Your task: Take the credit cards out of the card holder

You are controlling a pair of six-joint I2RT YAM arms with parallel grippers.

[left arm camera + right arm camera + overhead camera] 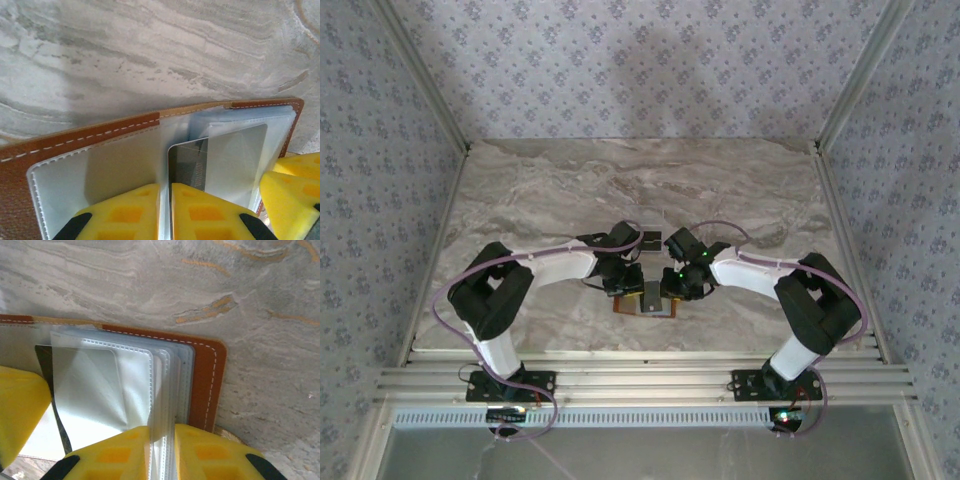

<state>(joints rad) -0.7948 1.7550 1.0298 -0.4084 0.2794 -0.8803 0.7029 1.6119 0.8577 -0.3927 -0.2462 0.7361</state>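
The card holder (645, 303) lies open on the marble table, orange-brown leather (80, 137) with clear plastic sleeves (135, 385) fanned up from it. A dark credit card (187, 167) sticks partway out of a sleeve, and its left edge runs down into the narrow gap of my left gripper (166, 189), which is shut on it. My right gripper (162, 430) is part open around a bunch of the sleeves near the holder's right rim (205, 380). The same dark card shows as a sliver (44, 362) behind the front sleeve. From above, both grippers (625, 283) (672, 283) meet over the holder.
The right gripper's yellow fingers (295, 190) stand close beside the left one, at the holder's right end. The left gripper's finger (20, 410) crowds the sleeves from the left. Marble table (720, 190) stretches away behind, walled on three sides by patterned panels (640, 60).
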